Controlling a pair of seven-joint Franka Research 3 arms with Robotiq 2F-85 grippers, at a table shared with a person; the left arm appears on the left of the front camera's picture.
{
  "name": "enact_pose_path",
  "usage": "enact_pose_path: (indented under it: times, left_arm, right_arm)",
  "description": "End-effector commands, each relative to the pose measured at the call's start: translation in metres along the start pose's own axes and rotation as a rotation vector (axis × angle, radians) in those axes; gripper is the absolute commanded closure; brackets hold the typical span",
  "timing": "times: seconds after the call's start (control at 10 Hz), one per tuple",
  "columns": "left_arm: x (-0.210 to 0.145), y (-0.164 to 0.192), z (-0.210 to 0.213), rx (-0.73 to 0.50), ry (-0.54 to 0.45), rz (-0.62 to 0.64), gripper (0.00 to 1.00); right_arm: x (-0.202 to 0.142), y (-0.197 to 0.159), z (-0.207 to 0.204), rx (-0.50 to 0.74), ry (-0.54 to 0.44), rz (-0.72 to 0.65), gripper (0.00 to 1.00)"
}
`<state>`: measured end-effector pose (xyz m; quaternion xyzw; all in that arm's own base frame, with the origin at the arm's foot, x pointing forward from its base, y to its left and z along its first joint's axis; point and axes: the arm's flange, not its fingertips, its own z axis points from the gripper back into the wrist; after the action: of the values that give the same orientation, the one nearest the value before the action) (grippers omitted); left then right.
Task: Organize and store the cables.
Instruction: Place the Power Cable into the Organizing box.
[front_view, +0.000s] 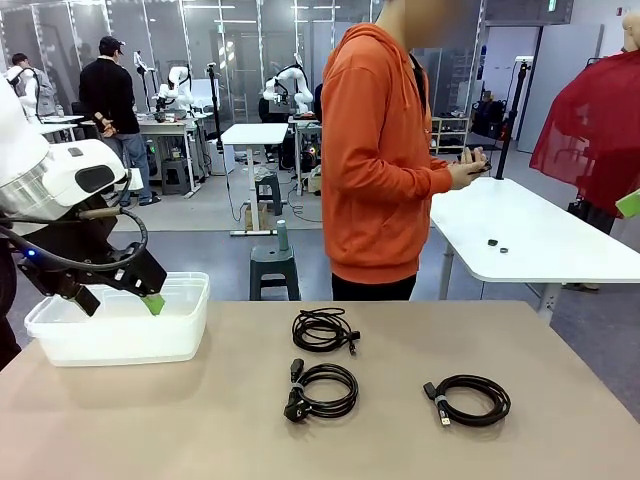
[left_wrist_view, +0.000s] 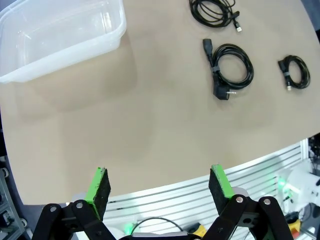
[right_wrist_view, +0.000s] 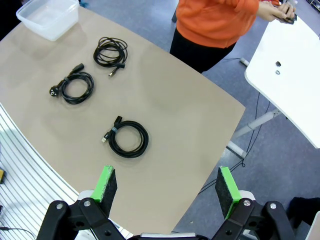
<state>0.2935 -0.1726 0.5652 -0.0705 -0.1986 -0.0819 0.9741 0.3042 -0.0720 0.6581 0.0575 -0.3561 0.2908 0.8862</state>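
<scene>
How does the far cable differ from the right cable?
The far cable is wound loosely, in uneven loops; the right cable is a tight, neat ring. The far cable looks thinner than the right cable. Both are black, coiled and lie flat on the table.

You're looking at three plain black coiled cables (front_view: 322, 390) on a matte tan tabletop (front_view: 200, 430). The rectangular plastic bin (front_view: 120, 345) is a milky, translucent white. The left gripper (left_wrist_view: 159, 172) and right gripper (right_wrist_view: 165, 172) are both black with bright green pads (left_wrist_view: 98, 186). The person's hooded top (front_view: 375, 150) is solid orange.
</scene>
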Motion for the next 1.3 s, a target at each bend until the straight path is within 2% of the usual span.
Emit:
enact_pose_path:
  times: [0.0,0.3,0.6,0.7,0.8,1.0,1.2]
  left_arm:
    - [0.002,0.002,0.003,-0.001,-0.003,0.007,0.00]
    - [0.001,0.003,0.001,-0.003,-0.001,0.006,0.00]
    - [0.031,-0.085,-0.063,0.104,0.141,0.144,0.00]
    - [0.041,-0.099,-0.083,0.156,0.158,0.220,0.00]
    - [0.049,-0.108,-0.102,0.121,0.193,0.250,0.00]
    - [0.063,-0.123,-0.141,0.073,0.184,0.257,0.00]
    - [0.078,-0.134,-0.183,0.090,0.195,0.238,0.00]
  right_arm:
    - [0.001,-0.002,0.000,0.001,0.002,-0.005,0.00]
    - [0.001,-0.002,0.000,0.001,0.002,-0.005,0.00]
    - [0.001,-0.002,0.000,0.001,0.002,-0.005,0.00]
    - [0.001,-0.002,0.000,0.001,0.002,-0.005,0.00]
    - [0.001,-0.002,0.000,0.001,0.002,-0.005,0.00]
    - [0.001,-0.002,0.000,0.001,0.002,-0.005,0.00]
    - [0.001,-0.002,0.000,0.001,0.002,-0.005,0.00]
